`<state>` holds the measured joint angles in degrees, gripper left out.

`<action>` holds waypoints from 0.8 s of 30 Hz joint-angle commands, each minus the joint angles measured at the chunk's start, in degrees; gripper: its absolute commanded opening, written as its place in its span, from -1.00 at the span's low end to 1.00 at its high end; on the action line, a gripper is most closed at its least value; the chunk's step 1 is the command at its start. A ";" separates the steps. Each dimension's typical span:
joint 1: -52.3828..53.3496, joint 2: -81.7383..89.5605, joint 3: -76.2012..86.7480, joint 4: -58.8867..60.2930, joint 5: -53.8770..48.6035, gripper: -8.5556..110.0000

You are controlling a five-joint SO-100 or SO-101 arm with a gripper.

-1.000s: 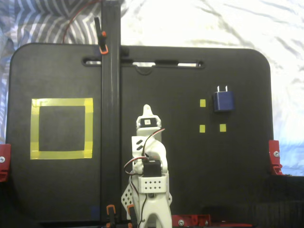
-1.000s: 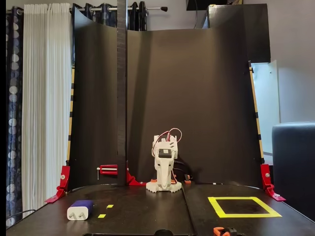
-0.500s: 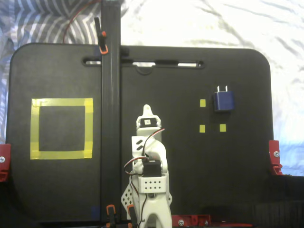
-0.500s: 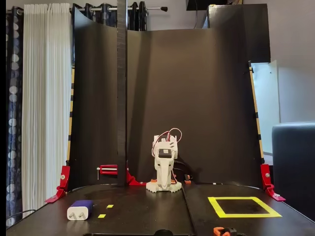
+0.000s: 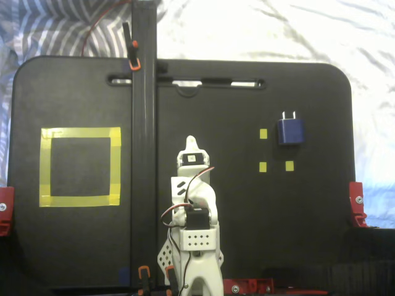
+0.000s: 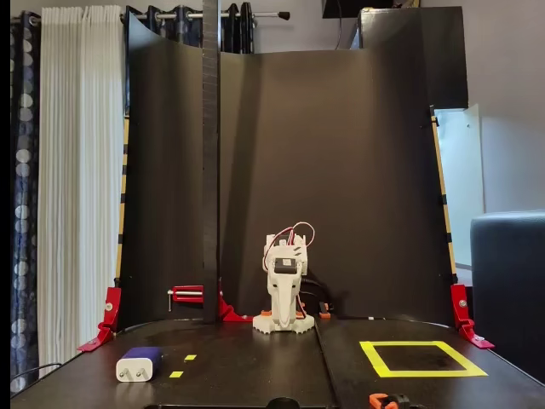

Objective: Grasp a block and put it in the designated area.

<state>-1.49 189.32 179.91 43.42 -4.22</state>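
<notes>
A: From the fixed view looking down, what's hard to read?

B: The gripper (image 5: 191, 143). The white arm (image 5: 194, 209) is folded over its base at the bottom middle, and only a pale tip pokes out at the top. I cannot tell whether the jaws are spread or pressed together. It touches nothing I can see.

A: And the block (image 5: 290, 131)?

B: On the right of the black board (image 5: 247, 246), prongs pointing to the far edge, beside three small yellow markers (image 5: 263, 134). The designated area (image 5: 44, 166) sits far left, only bare board inside. A dark flat bar lies between it and the arm.

A: And the fixed view from the front?

B: Sides flip. The block (image 6: 139, 364) lies low at left, its pale pronged end facing the camera; the designated area (image 6: 376, 360) is at right, nothing in it. The gripper (image 6: 284, 313) hangs folded down, its jaws unreadable. An orange clamp (image 6: 387, 400) is cut off at the bottom edge.
</notes>
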 commanded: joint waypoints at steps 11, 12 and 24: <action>0.35 0.35 0.18 0.09 0.18 -0.86; 0.44 0.35 0.18 0.09 0.18 -0.86; 1.41 -0.79 0.00 -3.96 -2.37 -0.85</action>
<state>-0.70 189.32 179.91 41.31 -5.36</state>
